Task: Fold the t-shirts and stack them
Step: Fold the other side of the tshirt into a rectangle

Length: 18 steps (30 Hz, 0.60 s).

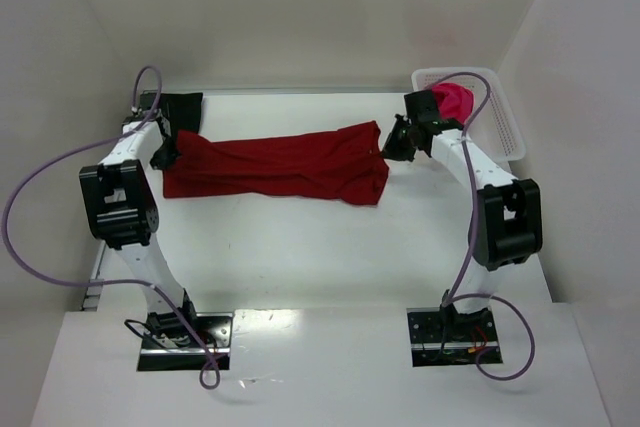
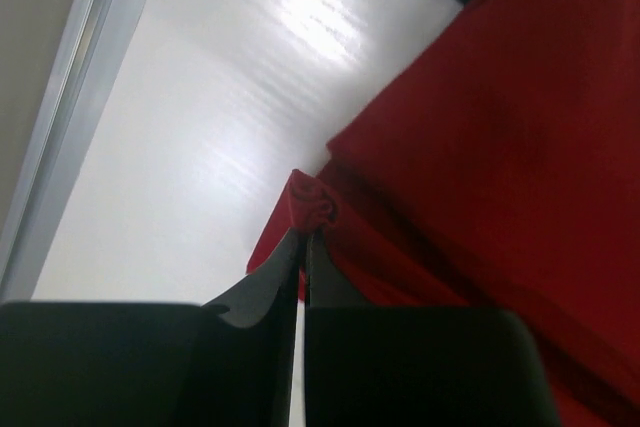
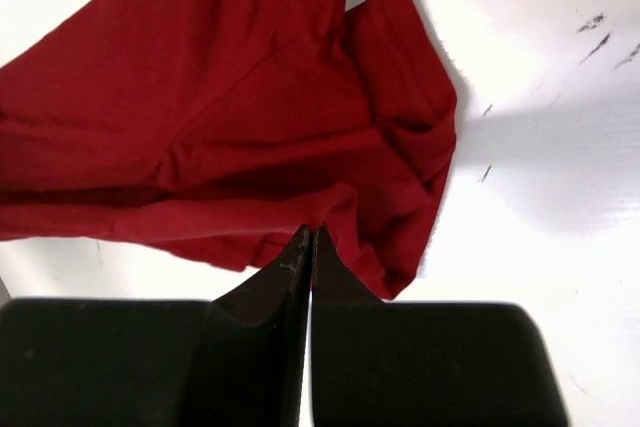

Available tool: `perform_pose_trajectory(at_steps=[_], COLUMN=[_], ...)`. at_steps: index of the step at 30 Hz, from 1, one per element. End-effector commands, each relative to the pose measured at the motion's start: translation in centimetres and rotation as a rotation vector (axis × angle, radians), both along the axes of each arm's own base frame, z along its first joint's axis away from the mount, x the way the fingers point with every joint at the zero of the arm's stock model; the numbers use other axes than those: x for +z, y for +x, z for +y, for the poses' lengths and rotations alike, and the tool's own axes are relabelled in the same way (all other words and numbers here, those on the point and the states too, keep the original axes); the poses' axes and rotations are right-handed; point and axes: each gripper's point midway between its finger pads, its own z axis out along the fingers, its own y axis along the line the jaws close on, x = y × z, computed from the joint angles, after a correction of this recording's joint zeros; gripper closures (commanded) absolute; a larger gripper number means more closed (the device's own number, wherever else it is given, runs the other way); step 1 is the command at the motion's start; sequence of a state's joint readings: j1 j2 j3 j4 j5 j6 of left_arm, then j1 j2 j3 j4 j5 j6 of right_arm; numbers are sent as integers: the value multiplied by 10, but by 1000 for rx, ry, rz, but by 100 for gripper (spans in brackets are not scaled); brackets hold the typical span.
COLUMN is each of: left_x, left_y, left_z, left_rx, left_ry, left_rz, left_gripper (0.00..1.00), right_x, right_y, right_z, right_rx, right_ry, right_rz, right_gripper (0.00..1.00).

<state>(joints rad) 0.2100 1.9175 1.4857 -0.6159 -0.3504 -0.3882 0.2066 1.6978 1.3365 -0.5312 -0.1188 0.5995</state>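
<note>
Rightward, pink t-shirt in white basket, left claw, right claw each pinching crimson t-shirt.

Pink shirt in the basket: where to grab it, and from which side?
Pinch the highest bunched fold of the pink shirt, coming straight down from above. It sits crumpled in the basket, whose walls likely block a side approach, and no flat edge shows.

Far left, the black t-shirt lay partly behind the left arm. The right arm half hid the pink t-shirt. The red t-shirt ran past both wrist views' edges. The right gripper pinched cloth.
</note>
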Motion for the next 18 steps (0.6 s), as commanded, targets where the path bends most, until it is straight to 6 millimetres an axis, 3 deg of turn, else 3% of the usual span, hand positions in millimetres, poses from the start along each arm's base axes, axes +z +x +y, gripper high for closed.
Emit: perform_pose_trajectory(at_steps=[1,5,6,8,10,13,18], left_x=[0,-13,-13,-18,-14,-11,19], left_y=[19,24,24,28,33,35,40], left_z=[16,16,16,14,14,14,14], left_rx=[-1,-5,-5,-11,-16,-16,-20], left_ry=[35,21,21,8,3,5,15], left_rz=[-21,-1,-1,4,-13,-22,-97], left_gripper=[100,99,96,89,62,45,24], right_x=[15,1,-9,-4,-5,-1,3], right_y=[29,37,36,41,44,47,53], right_z=[0,6,8,11,13,14,18], right_rx=[3,27,35,44,57,57,86], right_ry=[5,14,19,32,34,36,42], right_rz=[-76,-47,-23,-33,-39,-50,-66], right_gripper=[100,100,100,100,100,100,100])
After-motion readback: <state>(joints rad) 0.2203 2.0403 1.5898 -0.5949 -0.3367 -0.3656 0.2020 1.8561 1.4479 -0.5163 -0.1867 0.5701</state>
